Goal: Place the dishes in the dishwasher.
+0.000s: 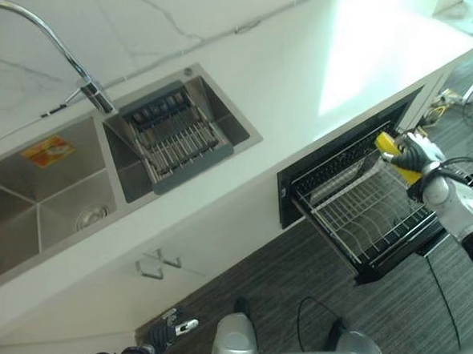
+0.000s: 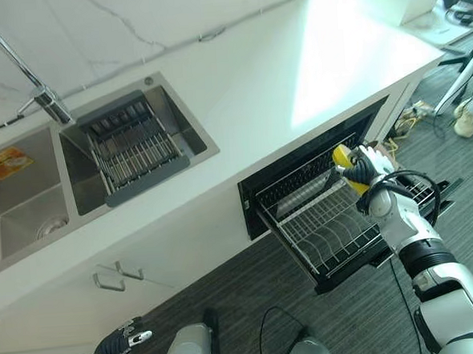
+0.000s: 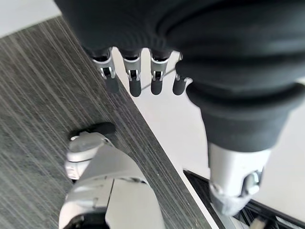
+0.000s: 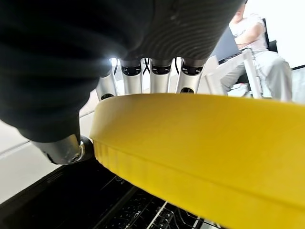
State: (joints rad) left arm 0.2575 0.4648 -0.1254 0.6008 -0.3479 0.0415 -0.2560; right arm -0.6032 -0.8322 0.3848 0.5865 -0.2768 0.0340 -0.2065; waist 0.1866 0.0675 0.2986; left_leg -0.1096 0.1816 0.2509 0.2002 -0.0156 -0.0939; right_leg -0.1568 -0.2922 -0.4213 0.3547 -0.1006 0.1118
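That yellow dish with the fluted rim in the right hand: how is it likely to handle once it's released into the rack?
The yellow dish looks rigid: its rim holds a clean curve in the right hand. Its smooth surface suggests it may be slippery. Set on edge in the wire rack of the dishwasher drawer, it could roll or tip.

Yellow dish [image 2: 344, 159] tilted on edge above pulled-out dishwasher rack [image 2: 320, 224], held in robot hand [image 2: 366, 167]

Yellow dish [image 4: 205, 143], cut off at the picture's edge, hides the right hand's [image 4: 152, 76] fingertips. Faucet [image 1: 43, 36] and sink basin [image 1: 29, 206] run off the left edge. Dishwasher [image 1: 332, 167] interior lies in darkness.
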